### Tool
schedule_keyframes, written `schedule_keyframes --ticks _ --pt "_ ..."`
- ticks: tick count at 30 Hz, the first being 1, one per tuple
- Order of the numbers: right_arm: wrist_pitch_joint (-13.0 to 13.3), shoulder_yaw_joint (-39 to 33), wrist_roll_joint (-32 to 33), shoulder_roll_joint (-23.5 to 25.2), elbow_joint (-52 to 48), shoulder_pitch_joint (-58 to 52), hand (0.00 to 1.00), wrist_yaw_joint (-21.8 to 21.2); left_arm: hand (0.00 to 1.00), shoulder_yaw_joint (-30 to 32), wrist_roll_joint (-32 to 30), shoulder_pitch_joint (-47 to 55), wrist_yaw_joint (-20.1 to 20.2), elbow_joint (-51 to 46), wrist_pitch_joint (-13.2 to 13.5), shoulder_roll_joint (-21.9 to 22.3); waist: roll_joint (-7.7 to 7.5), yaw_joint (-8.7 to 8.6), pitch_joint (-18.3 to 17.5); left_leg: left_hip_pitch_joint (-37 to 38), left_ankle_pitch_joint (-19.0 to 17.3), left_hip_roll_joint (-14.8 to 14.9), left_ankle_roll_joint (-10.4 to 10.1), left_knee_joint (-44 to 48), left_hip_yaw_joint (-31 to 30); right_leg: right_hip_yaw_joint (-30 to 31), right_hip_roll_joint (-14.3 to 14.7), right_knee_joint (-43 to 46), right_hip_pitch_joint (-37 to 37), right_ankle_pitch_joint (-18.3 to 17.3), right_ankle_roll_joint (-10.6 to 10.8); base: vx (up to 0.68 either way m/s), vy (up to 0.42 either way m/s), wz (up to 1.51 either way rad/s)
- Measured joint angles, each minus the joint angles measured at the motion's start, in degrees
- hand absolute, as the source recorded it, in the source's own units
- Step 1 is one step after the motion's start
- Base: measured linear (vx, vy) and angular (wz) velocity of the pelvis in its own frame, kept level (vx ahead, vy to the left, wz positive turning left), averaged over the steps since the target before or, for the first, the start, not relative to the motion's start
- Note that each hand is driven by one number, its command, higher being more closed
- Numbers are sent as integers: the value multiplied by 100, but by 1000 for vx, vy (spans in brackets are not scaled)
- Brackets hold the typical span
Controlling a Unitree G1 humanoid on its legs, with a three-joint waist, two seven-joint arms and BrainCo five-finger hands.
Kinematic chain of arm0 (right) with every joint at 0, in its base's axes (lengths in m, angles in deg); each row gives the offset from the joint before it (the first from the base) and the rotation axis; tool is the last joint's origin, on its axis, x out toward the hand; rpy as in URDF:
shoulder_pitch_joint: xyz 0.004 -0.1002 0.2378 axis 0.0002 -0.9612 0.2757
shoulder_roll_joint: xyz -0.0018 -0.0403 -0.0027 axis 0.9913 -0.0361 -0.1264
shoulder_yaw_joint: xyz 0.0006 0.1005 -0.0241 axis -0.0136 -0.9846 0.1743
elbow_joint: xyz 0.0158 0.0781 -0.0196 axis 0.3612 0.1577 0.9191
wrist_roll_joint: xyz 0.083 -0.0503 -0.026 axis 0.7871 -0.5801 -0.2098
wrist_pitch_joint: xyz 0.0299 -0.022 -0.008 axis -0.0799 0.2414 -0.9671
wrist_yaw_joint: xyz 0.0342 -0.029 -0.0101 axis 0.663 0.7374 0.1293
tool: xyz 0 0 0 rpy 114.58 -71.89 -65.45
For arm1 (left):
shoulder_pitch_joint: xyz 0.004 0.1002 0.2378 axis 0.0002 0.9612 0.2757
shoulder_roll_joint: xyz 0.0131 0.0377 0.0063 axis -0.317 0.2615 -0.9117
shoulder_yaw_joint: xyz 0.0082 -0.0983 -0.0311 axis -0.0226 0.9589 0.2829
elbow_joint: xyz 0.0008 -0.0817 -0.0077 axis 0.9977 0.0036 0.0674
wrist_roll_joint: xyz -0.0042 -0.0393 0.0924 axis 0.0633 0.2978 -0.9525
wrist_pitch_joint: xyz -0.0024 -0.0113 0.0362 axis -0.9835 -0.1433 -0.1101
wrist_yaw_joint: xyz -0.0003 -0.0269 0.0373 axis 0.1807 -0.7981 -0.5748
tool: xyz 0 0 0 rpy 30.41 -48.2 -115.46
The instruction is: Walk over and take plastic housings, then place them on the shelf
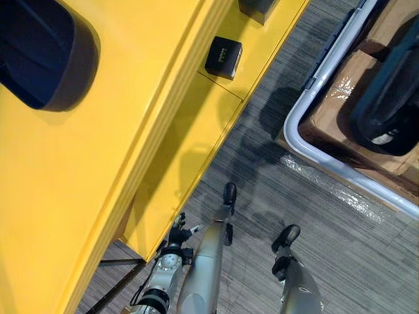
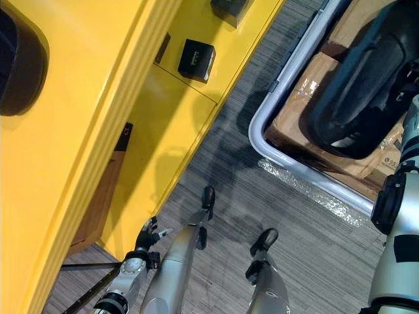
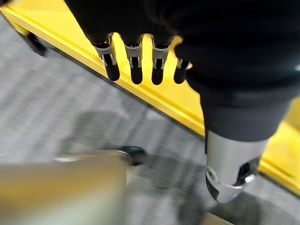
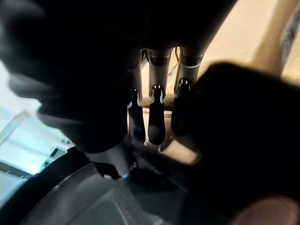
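Below us, a strip of grey striped floor [image 2: 229, 163] runs between the yellow shelf [image 1: 98, 196] on our left and a cart [image 2: 262, 124] with a pale tubular rim on our right. This strip is the only open room, and it narrows toward the cart's rounded corner.

The shelf's upper board ends in a long ribbed edge that runs diagonally. The lower board juts out past that edge toward the floor. A small black box [image 2: 196, 60] sits on the lower board close to its outer edge.

On the upper board, against the picture's left side, we see a dark rounded housing [image 1: 39, 59].

A second, large dark housing [image 2: 366, 91] lies in the cart on top of cardboard boxes [image 2: 308, 98], just inside the rim.

Our left hand [image 3: 136, 70] hangs over the shelf's yellow edge and the floor beside it. Its fingers are straight and loose, and it holds nothing.

Our right hand [image 4: 156, 117] is down among dark shapes in its wrist view. We cannot tell whether it has hold of anything.
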Motion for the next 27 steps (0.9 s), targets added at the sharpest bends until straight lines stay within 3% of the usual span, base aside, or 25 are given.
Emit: schedule_keyframes --ticks 4,11,14,20,24,26,27 --pt "-224 -231 -561 45 67 -99 100 -238 0 7 -3 92 123 -52 -90 83 -3 -11 -1 294 130 127 -194 -381 -74 -40 48 242 7 -38 -51 2 -86 2" --pt "-464 -207 -1377 273 117 -231 100 -205 0 68 -7 228 97 -450 -141 71 -32 -25 10 750 138 22 -204 -480 35 -15 -111 379 315 -96 -138 6 -2 2" --pt "-452 7 -1392 606 -36 -246 100 25 0 65 -8 450 32 -1004 -137 68 -123 -157 5 950 168 17 -221 -572 99 10 -133 394 433 -112 -160 -28 -13 -7" --pt "-361 30 -1619 793 -793 -681 100 706 0 30 -8 712 -242 -2424 8 34 -238 -391 22 1446 399 -42 -250 -942 135 6 -188 416 745 -157 -198 -32 -40 2" --pt "-306 113 -1994 998 -1707 -907 100 1207 0 -17 -9 506 -385 -3417 182 -255 -345 -670 0 1868 633 -75 -250 -1357 214 -8 -214 399 968 -208 -202 -25 -38 -2" --pt "-273 113 -2013 1022 -1794 -908 100 1267 0 -28 -8 305 -405 -3464 193 -338 -362 -723 -5 1960 684 -74 -257 -1434 227 -5 -213 397 1022 -208 -202 -19 -33 -3" --pt "-254 111 -2076 1098 -1865 -910 0 1296 0 -38 -8 113 -431 -3512 201 -451 -403 -784 -24 2057 731 -72 -259 -1515 248 8 -211 397 1069 -207 -203 -16 -34 -7"
